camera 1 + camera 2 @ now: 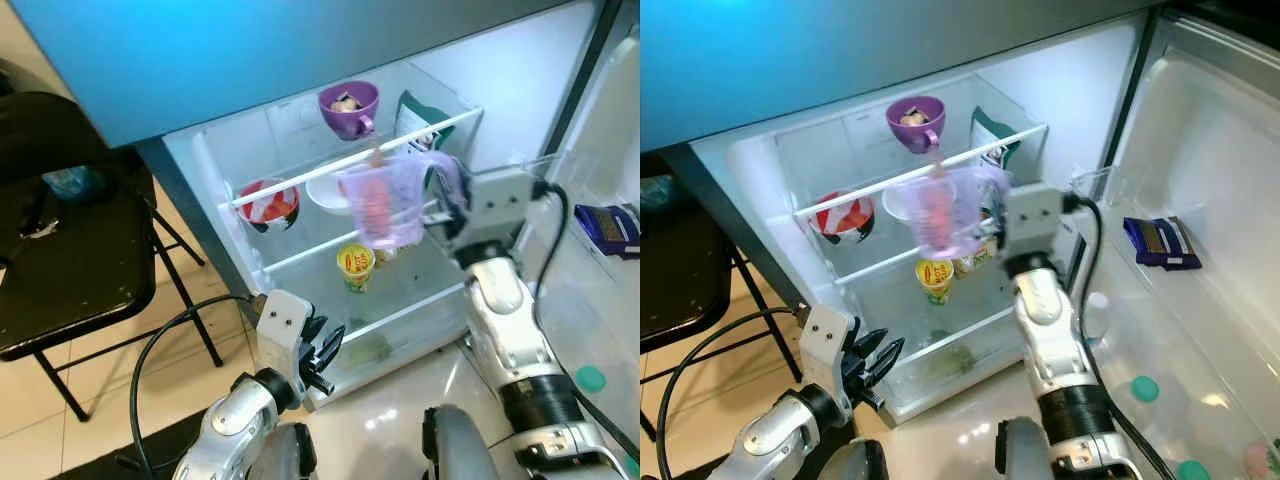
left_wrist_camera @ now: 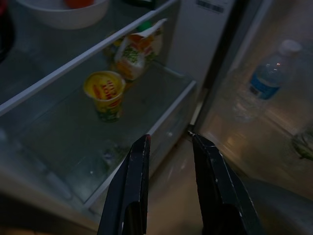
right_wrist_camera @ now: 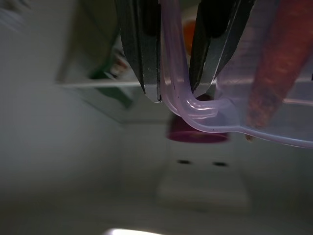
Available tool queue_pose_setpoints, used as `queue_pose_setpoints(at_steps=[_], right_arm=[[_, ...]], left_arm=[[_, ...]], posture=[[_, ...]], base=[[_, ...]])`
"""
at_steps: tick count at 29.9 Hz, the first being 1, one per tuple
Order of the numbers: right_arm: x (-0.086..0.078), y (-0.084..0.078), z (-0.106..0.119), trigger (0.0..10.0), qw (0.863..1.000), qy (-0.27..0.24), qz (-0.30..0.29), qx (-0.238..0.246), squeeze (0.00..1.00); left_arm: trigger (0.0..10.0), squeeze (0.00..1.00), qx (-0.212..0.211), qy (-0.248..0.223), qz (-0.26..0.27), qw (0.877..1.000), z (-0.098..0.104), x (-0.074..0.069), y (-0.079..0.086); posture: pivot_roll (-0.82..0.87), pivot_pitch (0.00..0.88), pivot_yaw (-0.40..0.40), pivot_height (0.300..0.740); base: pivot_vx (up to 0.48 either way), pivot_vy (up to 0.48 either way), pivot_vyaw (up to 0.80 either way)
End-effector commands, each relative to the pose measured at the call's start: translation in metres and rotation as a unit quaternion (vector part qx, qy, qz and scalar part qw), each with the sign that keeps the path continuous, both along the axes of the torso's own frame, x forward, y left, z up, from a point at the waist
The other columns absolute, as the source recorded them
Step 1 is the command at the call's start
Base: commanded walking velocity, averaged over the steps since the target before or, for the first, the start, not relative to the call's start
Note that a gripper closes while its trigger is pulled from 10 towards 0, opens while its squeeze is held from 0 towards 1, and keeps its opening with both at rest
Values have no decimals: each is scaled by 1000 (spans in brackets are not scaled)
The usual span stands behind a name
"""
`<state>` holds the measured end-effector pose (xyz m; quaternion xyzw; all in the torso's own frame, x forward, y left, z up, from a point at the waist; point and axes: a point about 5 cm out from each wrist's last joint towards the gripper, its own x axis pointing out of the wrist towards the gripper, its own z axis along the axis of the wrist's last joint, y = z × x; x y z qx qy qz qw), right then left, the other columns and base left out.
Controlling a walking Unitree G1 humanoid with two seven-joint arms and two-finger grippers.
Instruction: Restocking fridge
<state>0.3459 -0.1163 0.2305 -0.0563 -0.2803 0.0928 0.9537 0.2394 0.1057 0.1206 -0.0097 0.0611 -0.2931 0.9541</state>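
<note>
right wrist view, right end effector point(image 3: 174, 73) clamped on clear plastic jug point(image 1: 385, 203) handle, left end effector point(image 2: 171, 159) parted

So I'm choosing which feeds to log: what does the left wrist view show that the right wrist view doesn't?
Left wrist view: the open left gripper low before the fridge, a yellow cup and a snack packet on a glass shelf, and a water bottle in the door.

Right wrist view: the right gripper shut on the handle of a clear jug holding a carrot, with a purple cup behind.

Shared: the fridge interior.
</note>
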Motion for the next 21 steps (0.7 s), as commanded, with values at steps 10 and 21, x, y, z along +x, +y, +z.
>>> queue_pose_setpoints(at_steps=[10,21], right_arm=[[-2,-13,-6,10000,1000,9,-23,-7,0],[2,-45,7,10000,985,-44,-168,8,0]], left_arm=[[10000,0,-2,13,8,1000,-2,-3,0],[10000,0,-11,-1,11,1000,5,6,-8]], posture=[[-53,192,76,619],[-42,198,86,619]], base=[[0,0,0],[0,0,0]])
